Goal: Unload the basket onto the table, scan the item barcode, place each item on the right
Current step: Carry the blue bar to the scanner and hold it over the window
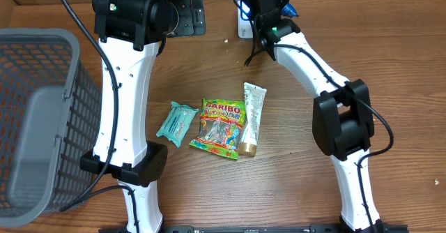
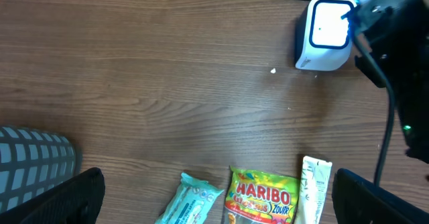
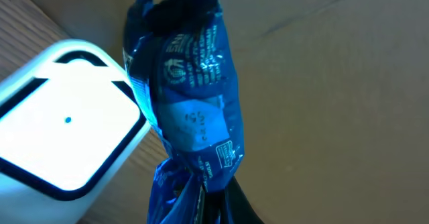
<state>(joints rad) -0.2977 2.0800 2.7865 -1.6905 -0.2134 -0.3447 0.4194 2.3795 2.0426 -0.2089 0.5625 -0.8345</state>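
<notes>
My right gripper (image 3: 214, 207) is shut on the lower end of a blue foil packet (image 3: 194, 96), which stands upright right beside the white scanner (image 3: 64, 143) with its lit face. From overhead, the right gripper (image 1: 279, 3) hangs at the back of the table, the blue packet (image 1: 288, 10) pokes out beside it, and the scanner (image 1: 244, 29) is partly hidden under the arm. My left gripper (image 2: 218, 204) is open and empty, hovering above the table with the scanner (image 2: 325, 33) ahead to its right.
A teal packet (image 1: 176, 121), a Haribo bag (image 1: 220, 127) and a white tube (image 1: 252, 117) lie side by side mid-table. A grey mesh basket (image 1: 35, 121) stands at the left edge. A small white crumb (image 1: 225, 40) lies near the scanner.
</notes>
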